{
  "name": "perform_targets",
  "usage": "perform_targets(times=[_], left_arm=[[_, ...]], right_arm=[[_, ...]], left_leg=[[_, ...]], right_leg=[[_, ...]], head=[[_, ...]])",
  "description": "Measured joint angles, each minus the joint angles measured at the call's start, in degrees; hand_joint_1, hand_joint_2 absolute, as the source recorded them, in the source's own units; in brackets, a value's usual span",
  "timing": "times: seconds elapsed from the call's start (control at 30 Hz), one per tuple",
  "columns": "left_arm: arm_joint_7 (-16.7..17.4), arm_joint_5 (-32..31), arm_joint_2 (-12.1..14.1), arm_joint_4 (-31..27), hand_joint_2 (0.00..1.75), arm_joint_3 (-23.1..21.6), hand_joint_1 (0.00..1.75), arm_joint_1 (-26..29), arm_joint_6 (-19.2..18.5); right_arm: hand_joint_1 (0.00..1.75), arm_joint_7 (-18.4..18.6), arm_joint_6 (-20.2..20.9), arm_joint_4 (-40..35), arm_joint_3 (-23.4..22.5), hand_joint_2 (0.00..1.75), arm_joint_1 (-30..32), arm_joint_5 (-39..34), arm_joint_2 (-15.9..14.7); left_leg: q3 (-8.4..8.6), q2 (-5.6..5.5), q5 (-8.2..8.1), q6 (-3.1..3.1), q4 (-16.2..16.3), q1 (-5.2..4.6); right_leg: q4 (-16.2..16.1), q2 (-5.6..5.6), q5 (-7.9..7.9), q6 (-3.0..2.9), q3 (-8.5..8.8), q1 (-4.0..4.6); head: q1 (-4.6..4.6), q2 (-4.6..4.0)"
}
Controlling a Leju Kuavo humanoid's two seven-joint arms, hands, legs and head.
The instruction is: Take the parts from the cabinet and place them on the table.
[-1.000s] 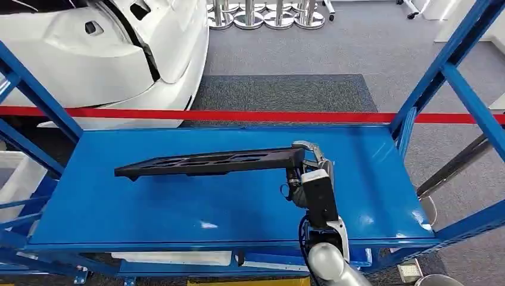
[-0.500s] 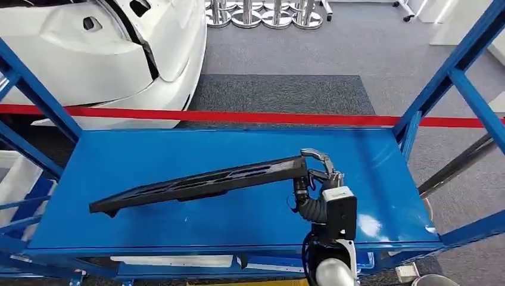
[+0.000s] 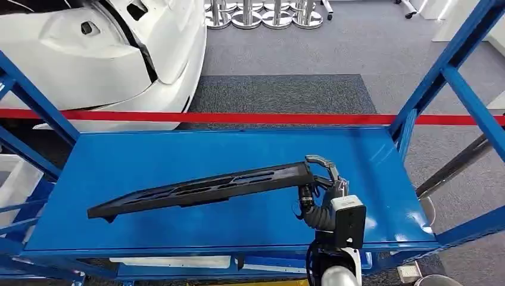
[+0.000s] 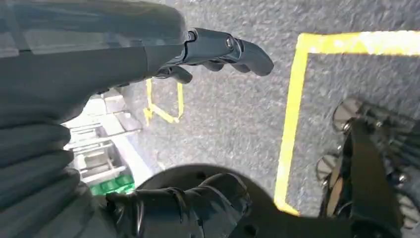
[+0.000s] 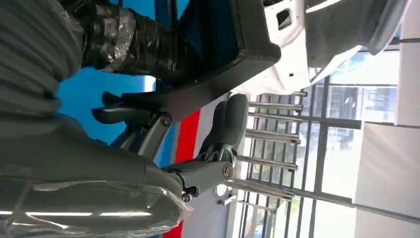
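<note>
A long black slatted plastic part (image 3: 196, 189) hangs just above the blue cabinet shelf (image 3: 178, 149), running from the shelf's front left to its middle right, with its left end lower. My right hand (image 3: 323, 179) grips the part's right end. In the right wrist view the fingers (image 5: 225, 121) wrap the part's dark edge (image 5: 218, 64). My left hand (image 4: 124, 64) hangs over the grey floor, fingers apart and holding nothing.
Slanted blue frame posts (image 3: 440, 71) flank the shelf on both sides. A red barrier band (image 3: 268, 117) runs behind it, with a white car body (image 3: 101, 53) and chrome post bases (image 3: 262, 15) beyond. A white bin (image 3: 12, 179) sits low at the left.
The right hand has drawn back toward the shelf's front right with the part. The part's left end has swung forward and dipped lower.
</note>
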Motion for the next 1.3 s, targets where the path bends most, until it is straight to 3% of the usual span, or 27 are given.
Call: perform_targets(times=[0.1, 0.13, 0.17, 0.2, 0.27, 0.3, 0.33, 0.43, 0.5, 0.6, 0.63, 0.67, 0.7, 0.77, 0.8, 0.83, 0.93, 1.0, 1.03, 1.1, 1.13, 1.17, 1.2, 1.23, 1.3], left_arm=[[0.00, 0.20, 0.35, 0.00, 1.75, 0.00, 0.00, 0.05, -0.02], [0.00, 0.28, 0.46, 0.00, 1.75, -0.02, 0.00, 0.13, -0.04], [-0.04, 0.35, 0.55, 0.02, 1.75, -0.02, 0.00, 0.25, -0.04], [-0.04, 0.53, 0.57, 0.02, 1.75, -0.02, 0.00, 0.31, -0.04], [-0.02, 0.70, 0.72, 0.02, 1.75, -0.02, 0.00, 0.19, -0.07], [0.07, 0.83, 0.81, 0.02, 1.75, -0.02, 0.00, 0.14, -0.17], [0.13, 0.94, 0.85, 0.02, 1.75, -0.02, 0.00, 0.03, -0.24], [0.15, 1.27, 0.85, 0.02, 1.75, -0.02, 0.00, 0.00, -0.79], [0.13, 1.29, 0.70, 0.02, 1.75, -0.02, 0.00, 0.05, -1.01], [0.15, 1.29, 0.66, 0.02, 1.75, -0.02, 0.00, 0.01, -1.09], [0.15, 1.31, 0.66, 0.02, 1.75, -0.02, 0.00, 0.04, -1.11], [0.15, 1.31, 0.66, 0.02, 1.75, -0.02, 0.00, 0.09, -1.11], [0.15, 1.31, 0.66, 0.02, 1.75, -0.02, 0.00, 0.12, -1.11], [0.15, 1.31, 0.66, 0.02, 1.75, -0.02, 0.00, 0.08, -1.11], [0.15, 1.31, 0.63, 0.02, 1.75, -0.02, 0.00, 0.06, -1.14], [0.15, 1.31, 0.61, 0.02, 1.75, -0.02, 0.00, 0.01, -1.14], [0.15, 1.33, 0.63, 0.02, 1.75, -0.02, 0.00, 0.02, -1.16], [0.15, 1.35, 0.92, 0.02, 1.75, -0.02, 0.00, 0.00, -1.29], [0.15, 1.42, 0.96, 0.02, 1.75, -0.02, 0.00, -0.01, -1.47], [0.15, 1.62, 1.11, 0.02, 1.75, -0.04, 0.00, 0.03, -1.75], [0.17, 1.66, 1.18, 0.02, 1.75, -0.04, 0.00, 0.12, -1.81], [0.31, 1.68, 1.31, 0.02, 1.75, -0.04, 0.00, 0.17, -1.88], [0.33, 1.70, 1.35, 0.02, 1.75, -0.04, 0.00, 0.20, -1.92], [0.35, 1.70, 1.35, 0.02, 1.75, -0.07, 0.00, 0.19, -1.92], [0.42, 1.83, 1.53, 0.02, 1.75, -0.07, 0.00, 0.15, -2.03]], right_arm=[[1.75, 1.29, 0.00, -0.11, 0.00, 1.75, 0.33, 2.15, -0.02], [1.75, 2.36, 0.00, -0.11, 0.00, 1.75, 0.61, 3.93, -0.02], [1.75, 3.52, 0.00, -0.11, 0.00, 1.75, 0.86, 5.82, -0.02], [1.75, 4.77, 0.00, -0.11, 0.00, 1.75, 0.97, 7.59, -0.02], [1.75, 8.18, 0.04, -0.15, 0.02, 1.75, 0.95, 11.61, -0.07], [1.75, 10.68, 0.17, -0.22, 0.02, 1.75, 0.93, 14.48, -0.09], [1.75, 12.75, 0.37, -0.22, 0.02, 1.75, 0.89, 16.82, -0.13], [1.75, 17.57, 2.51, -0.24, 0.15, 1.75, 0.80, 21.31, -0.33], [1.75, 18.47, 3.10, -0.26, 0.24, 1.75, 0.74, 22.12, -0.44], [1.75, 18.88, 3.13, -0.24, 0.35, 1.75, 0.78, 22.23, -0.63], [1.75, 18.95, 3.13, -0.24, 0.42, 1.75, 0.84, 22.23, -0.77], [1.75, 18.99, 3.13, -0.24, 0.50, 1.75, 0.86, 22.23, -0.87], [1.75, 18.99, 3.13, -0.24, 0.52, 1.75, 0.85, 22.23, -0.94], [1.75, 18.99, 3.15, -0.24, 0.52, 1.75, 0.80, 22.23, -0.94], [1.75, 18.99, 3.13, -0.24, 0.52, 1.75, 0.75, 22.23, -0.94], [1.75, 19.01, 3.13, -0.24, 0.54, 1.75, 0.67, 22.25, -0.94], [1.75, 19.73, 3.91, -0.26, 0.57, 1.75, 0.69, 22.77, -1.01], [1.75, 21.15, 5.26, -0.26, 0.61, 1.75, 0.66, 23.91, -1.01], [1.75, 22.19, 5.93, -0.26, 0.61, 1.75, 0.55, 24.79, -1.01], [1.75, 23.87, 6.86, -0.26, 0.61, 1.75, 0.50, 26.34, -1.05], [1.75, 24.53, 7.35, -0.24, 0.61, 1.75, 0.48, 26.80, -1.14], [1.75, 25.09, 7.56, -0.24, 0.63, 1.75, 0.50, 27.21, -1.22], [1.75, 25.57, 7.97, -0.24, 0.66, 1.75, 0.48, 27.56, -1.33], [1.75, 25.90, 8.35, -0.24, 0.63, 1.75, 0.42, 27.74, -1.40], [1.75, 27.35, 9.40, -0.24, 0.66, 1.75, 0.13, 28.61, -1.44]], left_leg=[[-6.40, 0.01, -6.30, -0.50, 13.07, 0.13], [-7.91, 0.01, -6.81, -0.60, 15.92, 0.14], [-8.12, 0.02, -5.98, -0.64, 16.02, 0.16], [-7.02, 0.02, -3.92, -0.62, 13.43, 0.16], [-2.26, 0.04, 1.29, -0.28, 3.52, 0.16], [-0.14, 0.06, 2.49, 0.06, -0.65, 0.14], [0.39, -0.01, 1.91, 0.51, -2.13, 0.06], [0.10, -0.10, 1.94, 1.43, -1.81, -0.16], [0.38, -0.02, 2.35, 2.11, -2.26, 0.36], [0.04, 0.00, 2.41, 2.54, -2.24, 0.33], [-0.02, 0.00, 2.40, 2.54, -2.23, 0.33], [0.02, 0.00, 2.40, 2.53, -2.22, 0.33], [0.08, -0.03, 2.39, 2.51, -2.22, 0.34], [0.36, -0.14, 2.29, 2.36, -2.22, 0.33], [0.46, -0.14, 2.23, 2.25, -2.22, 0.32], [0.35, -0.18, 2.09, 1.84, -2.13, -0.09], [0.38, -0.18, 2.15, 0.75, -2.39, 0.12], [0.33, -0.10, 1.29, 0.11, -1.40, 0.16], [-0.86, -0.06, -0.58, -0.10, 1.31, 0.17], [-5.68, -0.05, -5.64, -0.33, 11.42, 0.24], [-7.56, -0.05, -6.98, -0.41, 15.34, 0.23], [-8.39, -0.05, -6.97, -0.43, 17.01, 0.24], [-7.93, -0.05, -5.80, -0.41, 15.99, 0.23], [-6.36, -0.05, -3.69, -0.30, 12.72, 0.23], [-0.53, -0.03, 1.68, 0.32, 1.35, 0.19]], right_leg=[[-0.01, -0.11, -0.05, -0.34, 0.05, 0.06], [0.01, -0.11, -0.09, -0.39, 0.06, 0.09], [0.02, -0.09, -0.15, -0.36, 0.13, 0.09], [0.09, -0.01, -0.22, -0.34, 0.20, 0.08], [0.33, 0.06, -0.46, -0.12, 0.43, 0.06], [0.47, 0.06, -0.66, 0.17, 0.47, 0.18], [1.15, 0.21, -1.07, 0.56, 0.27, 0.54], [0.67, 0.05, -0.96, 1.38, 0.40, 0.39], [2.50, -0.01, -2.37, 2.18, -0.30, 0.37], [16.53, -0.01, -9.25, 3.01, -7.02, 0.01], [20.18, -0.02, -10.26, 3.09, -8.91, -0.02], [20.72, -0.02, -9.72, 3.06, -9.36, -0.05], [18.51, -0.02, -7.95, 2.94, -8.37, -0.06], [7.98, -0.02, -2.65, 2.40, -3.31, -0.05], [2.88, -0.02, -0.81, 2.08, -0.71, -0.04], [0.99, -0.02, -1.18, 1.89, -0.02, 0.24], [1.10, 0.13, -0.95, 0.97, -0.31, 0.34], [0.26, 0.02, -0.41, 0.25, 0.30, -0.16], [0.13, 0.00, -0.40, 0.09, 0.41, -0.17], [0.14, -0.15, -0.46, -0.27, 0.39, -0.10], [0.15, -0.16, -0.47, -0.29, 0.36, -0.07], [0.15, -0.15, -0.49, -0.31, 0.39, -0.03], [0.16, -0.12, -0.51, -0.31, 0.44, -0.01], [0.20, -0.05, -0.53, -0.27, 0.51, 0.02], [0.29, 0.02, -0.68, -0.05, 0.79, 0.05]], head=[[-0.04, 0.00], [-0.04, 0.00], [-0.04, 0.00], [-0.07, 0.00], [-0.06, 0.00], [-0.06, 0.00], [-0.06, 0.00], [0.09, 0.00], [0.13, 0.00], [0.13, 0.00], [0.15, 0.00], [0.13, 0.00], [0.13, 0.00], [0.13, 0.00], [0.15, 0.00], [0.13, 0.00], [0.04, 0.00], [0.00, 0.00], [-0.06, 0.00], [-0.02, 0.00], [-0.02, 0.00], [-0.02, 0.00], [-0.02, 0.00], [-0.04, 0.00], [-0.02, 0.00]])
